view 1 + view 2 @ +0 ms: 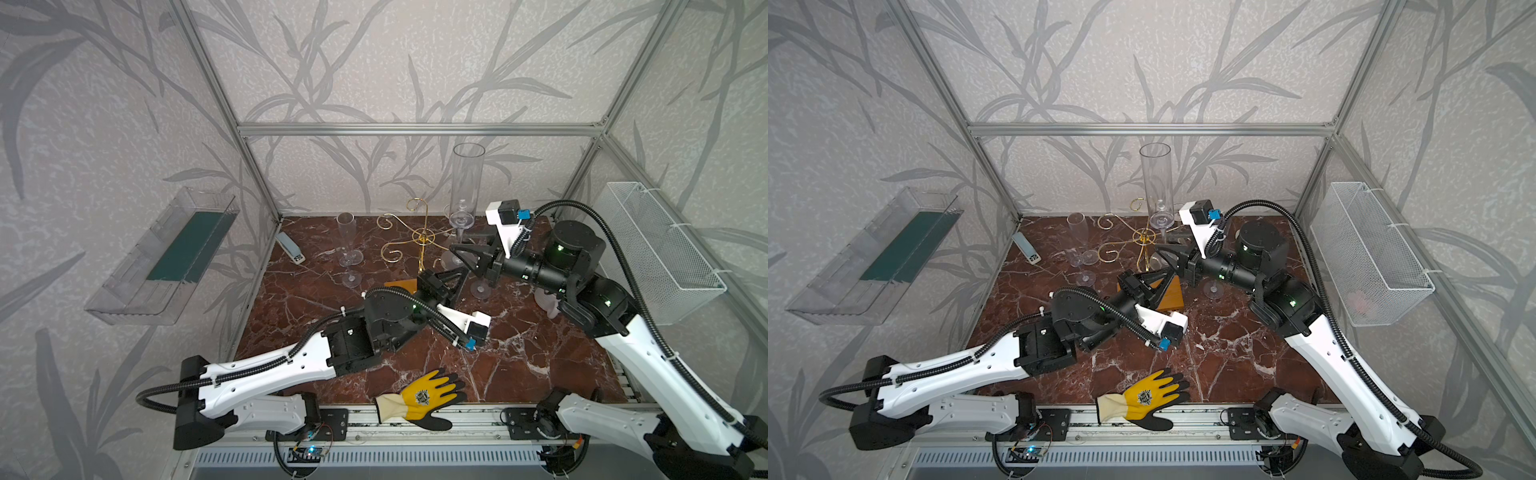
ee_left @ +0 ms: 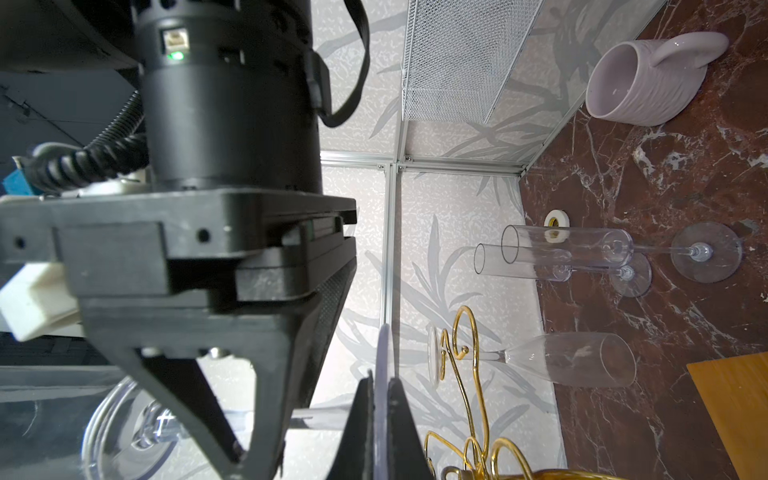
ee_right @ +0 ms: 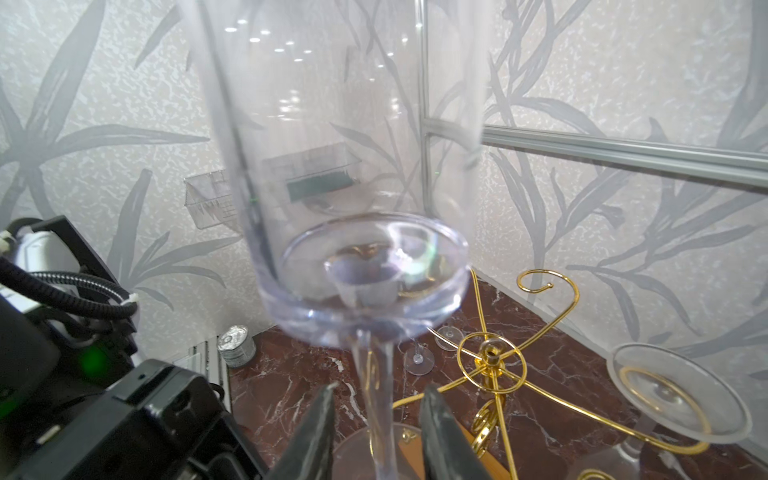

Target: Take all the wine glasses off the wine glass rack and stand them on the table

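Beside the rack [image 1: 423, 239], right end effector [image 3: 376, 395] reaches level, jaws narrowly flanking the wine glass [image 1: 468, 178] stem.

Soft, even, fairly bright light fills both top views, with faint shadows on the marble desk [image 1: 519, 353] and wide-angle stretch toward the edges. In the right wrist view the wine glass [image 3: 353, 124] just above the right hand [image 3: 380, 386] is blurred and dotted with small overhead-light reflections; the wall [image 3: 623, 270] behind is sharp.
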Available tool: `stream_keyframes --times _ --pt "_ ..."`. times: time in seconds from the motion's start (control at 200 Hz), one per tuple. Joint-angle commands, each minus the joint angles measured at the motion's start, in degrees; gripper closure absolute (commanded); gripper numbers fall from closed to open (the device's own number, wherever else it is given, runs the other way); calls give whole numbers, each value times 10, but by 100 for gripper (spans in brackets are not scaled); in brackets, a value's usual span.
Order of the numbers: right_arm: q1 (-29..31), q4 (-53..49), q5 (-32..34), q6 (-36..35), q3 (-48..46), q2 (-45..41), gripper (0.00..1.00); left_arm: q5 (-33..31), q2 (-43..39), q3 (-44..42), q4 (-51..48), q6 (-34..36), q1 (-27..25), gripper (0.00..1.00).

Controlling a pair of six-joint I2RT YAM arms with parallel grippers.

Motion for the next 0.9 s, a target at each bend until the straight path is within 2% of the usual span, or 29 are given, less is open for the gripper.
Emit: stream_keyframes --times 0.0,0.115,0.255,0.31,0.475,0.615,0.76,0.895 --pt "4 34 0 -8 -10 1 72 -6 2 1 30 22 -3 100" --pt "5 36 0 -12 -13 5 82 -5 2 0 30 22 -5 100" --pt "5 39 0 -15 -14 7 100 -4 2 -4 34 22 -6 100" --pt "5 41 -1 -15 -14 8 100 -2 1 -7 33 23 -8 100" --pt "6 44 -1 -18 -14 6 100 -2 -9 -27 55 23 -10 59" --pt "5 45 10 -29 -17 -1 100 -22 -22 -29 33 0 -12 53" --pt "5 38 27 -50 -12 -7 100 -20 -53 -25 33 -70 -20 49" --pt "5 30 40 -66 -8 -11 100 9 -84 37 -55 -241 -19 49"
